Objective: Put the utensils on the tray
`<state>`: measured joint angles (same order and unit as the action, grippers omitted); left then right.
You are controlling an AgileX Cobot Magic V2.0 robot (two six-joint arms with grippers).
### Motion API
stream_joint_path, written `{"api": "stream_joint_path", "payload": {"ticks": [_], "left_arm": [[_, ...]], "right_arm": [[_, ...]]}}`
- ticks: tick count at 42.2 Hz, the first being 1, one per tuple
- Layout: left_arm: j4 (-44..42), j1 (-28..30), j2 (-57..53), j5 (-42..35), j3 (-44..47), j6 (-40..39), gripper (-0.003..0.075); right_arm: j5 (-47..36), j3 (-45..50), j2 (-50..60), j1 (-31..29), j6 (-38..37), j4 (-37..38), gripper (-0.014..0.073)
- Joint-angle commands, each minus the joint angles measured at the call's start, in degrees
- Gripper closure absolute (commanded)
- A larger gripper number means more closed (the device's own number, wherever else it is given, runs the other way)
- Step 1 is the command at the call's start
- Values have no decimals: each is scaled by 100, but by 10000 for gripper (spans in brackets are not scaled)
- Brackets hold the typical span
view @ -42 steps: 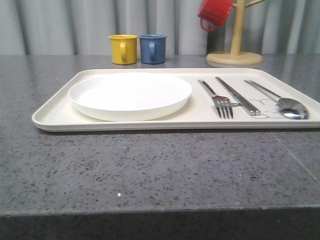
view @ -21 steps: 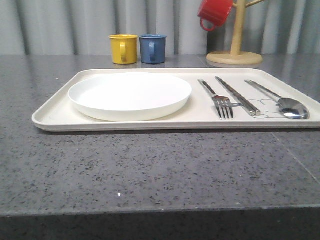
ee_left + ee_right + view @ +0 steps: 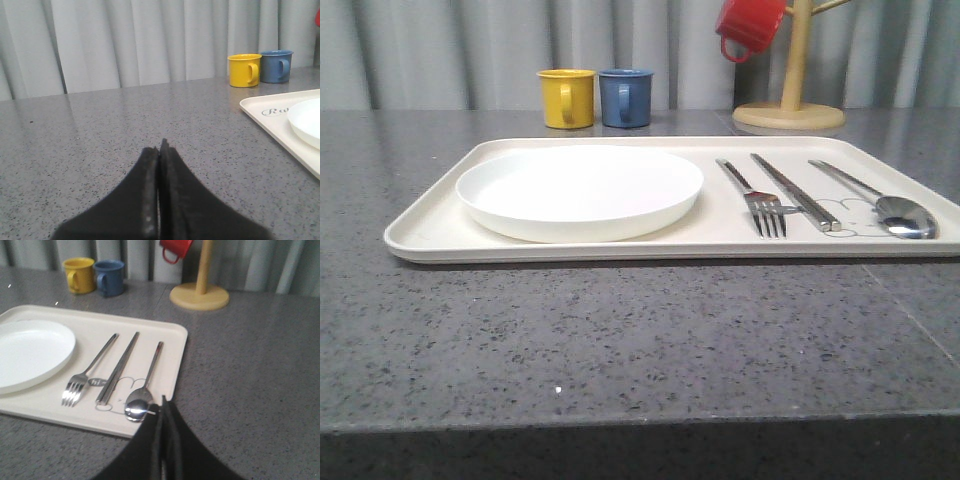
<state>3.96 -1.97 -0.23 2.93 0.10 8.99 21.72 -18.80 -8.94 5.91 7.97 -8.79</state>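
Utensils lie side by side on the right half of the tray (image 3: 430,232): I see the fork (image 3: 757,199) nearest the white plate (image 3: 580,190), then the chopsticks (image 3: 794,190), then the spoon (image 3: 885,204) nearest the tray's right rim, all flat and apart from one another. The plate sits on the tray's left half. The tray rests on the grey bench (image 3: 620,340). My left claw (image 3: 160,150) has its fingers pressed together, gripping nothing, above bare bench beside the tray. My right claw (image 3: 164,407) is likewise pinched closed and empty, held high above the bench. A yellow mug (image 3: 566,98) and a blue mug (image 3: 625,97) stand behind the tray.
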Motion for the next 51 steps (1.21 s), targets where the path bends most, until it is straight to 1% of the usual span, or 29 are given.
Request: {"api": "stream_joint_path", "payload": {"ticks": [1, 7, 11, 13, 32, 35, 42, 51], "left_arm": [[55, 4, -124, -473, 84, -20, 741], [55, 4, -124, -473, 84, -20, 741], [55, 4, -124, -473, 84, -20, 741], [55, 4, -112, -473, 84, -20, 741], [55, 4, -112, -473, 84, -20, 741], [55, 4, -112, -473, 84, -20, 741], [55, 4, -112, -473, 84, -20, 741], [55, 4, -112, -473, 84, -20, 741]], "right_arm": [[-1346, 649, 376, -107, 21, 7, 660], [-1987, 1611, 983, -150, 21, 7, 660], [-2371, 2030, 1036, -157, 21, 7, 660], [-2259, 2030, 1041, -181, 21, 7, 660], [-2236, 2031, 1047, -181, -21, -50, 660], [-2344, 2031, 1047, -201, -210, 122, 660], [-2396, 2031, 1047, -296, -1116, 753, 660], [-2458, 2031, 1047, -296, -1075, 764, 660]]}}
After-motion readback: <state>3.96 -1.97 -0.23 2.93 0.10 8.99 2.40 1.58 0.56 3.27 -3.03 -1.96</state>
